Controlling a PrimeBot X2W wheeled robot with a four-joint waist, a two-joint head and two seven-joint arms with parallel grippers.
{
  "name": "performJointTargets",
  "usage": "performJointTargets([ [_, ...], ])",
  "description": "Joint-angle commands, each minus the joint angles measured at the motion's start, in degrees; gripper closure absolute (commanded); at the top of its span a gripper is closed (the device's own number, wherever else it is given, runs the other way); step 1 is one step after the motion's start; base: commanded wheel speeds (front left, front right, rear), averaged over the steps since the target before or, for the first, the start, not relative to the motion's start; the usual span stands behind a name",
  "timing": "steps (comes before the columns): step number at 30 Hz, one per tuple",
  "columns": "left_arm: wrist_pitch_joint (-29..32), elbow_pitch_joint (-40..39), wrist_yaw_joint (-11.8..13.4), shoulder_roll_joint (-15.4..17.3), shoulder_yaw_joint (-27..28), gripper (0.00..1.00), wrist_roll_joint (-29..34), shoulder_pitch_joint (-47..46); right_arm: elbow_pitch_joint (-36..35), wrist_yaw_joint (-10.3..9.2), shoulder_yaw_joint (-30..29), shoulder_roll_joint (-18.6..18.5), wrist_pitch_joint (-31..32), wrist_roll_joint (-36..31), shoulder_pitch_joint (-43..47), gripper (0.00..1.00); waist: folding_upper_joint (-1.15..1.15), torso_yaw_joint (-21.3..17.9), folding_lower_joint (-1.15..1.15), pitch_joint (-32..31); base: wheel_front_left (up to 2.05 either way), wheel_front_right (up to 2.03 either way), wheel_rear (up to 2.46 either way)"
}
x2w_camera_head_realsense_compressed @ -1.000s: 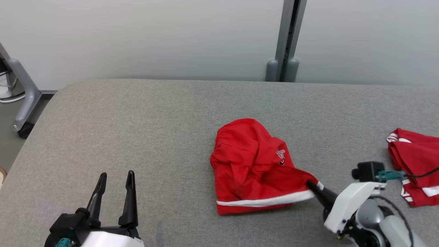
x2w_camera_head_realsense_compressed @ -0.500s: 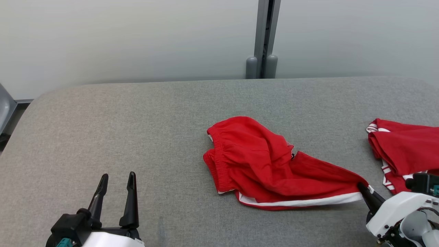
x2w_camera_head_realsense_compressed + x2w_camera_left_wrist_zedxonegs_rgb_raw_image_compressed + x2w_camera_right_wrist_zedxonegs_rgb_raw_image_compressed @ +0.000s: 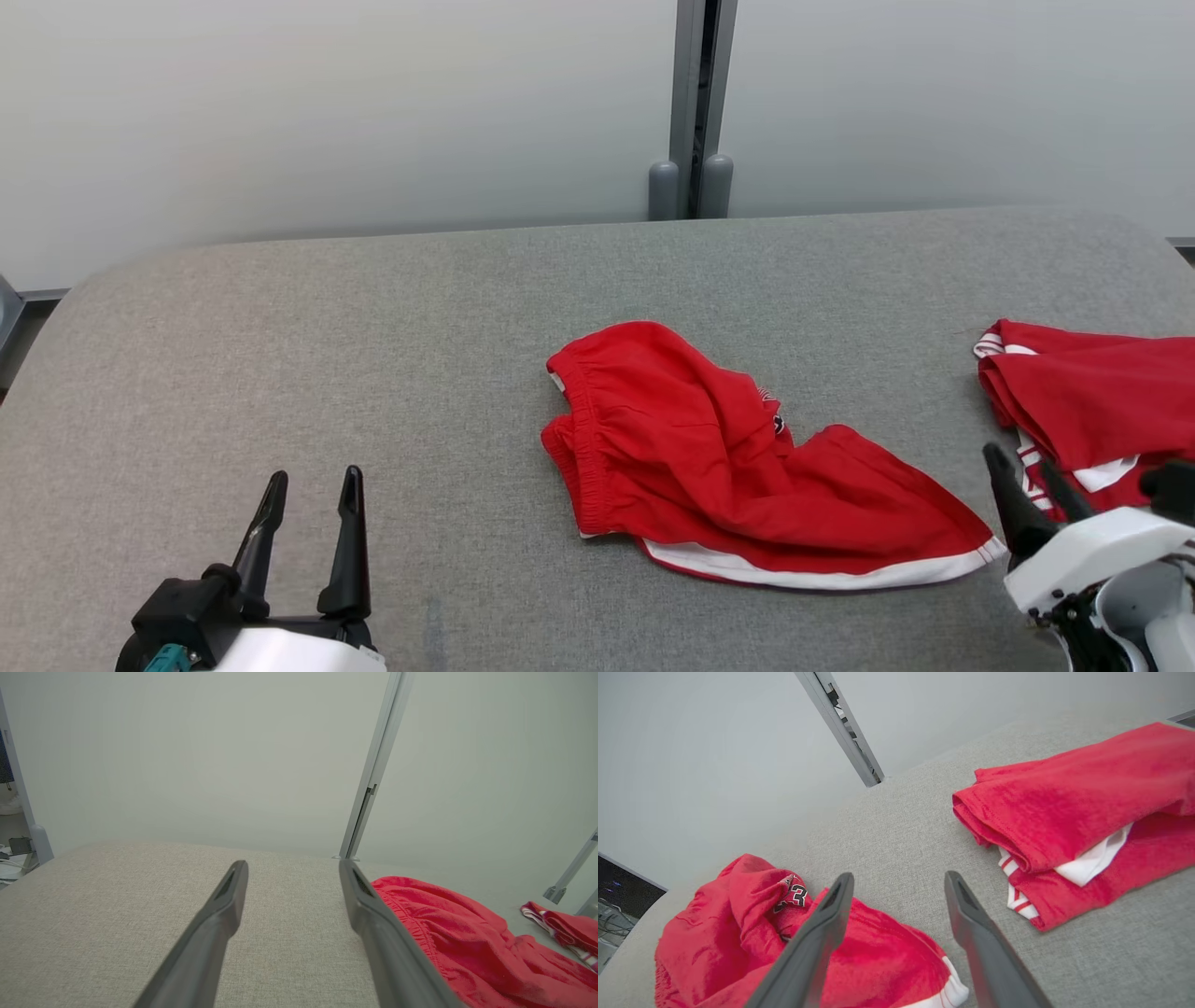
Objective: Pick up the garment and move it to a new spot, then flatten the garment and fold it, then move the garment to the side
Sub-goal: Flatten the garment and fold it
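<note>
The red shorts (image 3: 738,457) are lying crumpled near the middle of the grey padded table (image 3: 373,355), with the waistband pointing to the robot's left and the white-edged leg hem stretching toward the right gripper (image 3: 1020,459). This gripper is standing with its fingers spread apart, holding nothing, just beside the hem corner. The left gripper (image 3: 315,476) is hovering well apart from the shorts, its fingers also spread and empty. Another folded red garment (image 3: 1092,401) is resting near the table's right edge.

A test lab: grey padded table (image 3: 373,327), bare partition panels (image 3: 373,112).
</note>
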Motion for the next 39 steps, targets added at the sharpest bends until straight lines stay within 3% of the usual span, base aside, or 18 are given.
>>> performJointTargets([
  [1, 0.1, 0.0, -0.1, 0.4, 0.1, 0.00, 0.0, -0.6, -1.4, 0.03, -0.4, 0.0, -1.3, -1.0, -0.8, 0.00, 0.00, -0.1, 0.00, -0.3, 0.00, 0.00, 0.00],
  [13, 0.1, -0.7, 0.3, 0.7, 0.0, 0.00, -0.3, -0.6, -14.9, 0.03, 2.6, -0.5, -11.8, -9.7, 1.5, 0.00, 0.00, 0.6, 0.00, -1.2, 0.00, 0.00, 0.00],
  [21, 0.1, -0.4, -0.2, 0.3, -0.3, 0.00, -0.6, -0.3, -17.1, 0.03, 3.0, 0.9, -15.6, -14.0, 4.1, 0.00, 0.00, 0.5, 0.00, -1.2, 0.00, 0.00, 0.00],
  [26, 5.8, 2.1, -3.8, 0.7, -4.8, 0.00, -1.2, -2.0, -16.9, 0.03, 2.7, 1.0, -15.6, -14.7, 3.7, 0.00, 0.00, -0.3, 0.00, -0.9, 0.00, 0.00, 0.00],
  [32, 18.3, 10.3, -10.5, 0.3, -12.8, 0.00, -2.7, -8.2, -17.4, 0.03, 2.3, 0.8, -14.9, -15.2, 1.7, 0.00, 0.00, -2.8, 0.00, 2.1, 0.00, 0.00, 0.00],
  [39, 23.8, 19.4, -13.6, 0.5, -18.6, 0.00, -3.7, -16.8, -17.1, 0.02, 3.0, 0.8, -14.6, -15.8, -0.5, 0.00, 0.00, -6.4, 0.00, 4.8, 0.00, 0.00, 0.00],
])
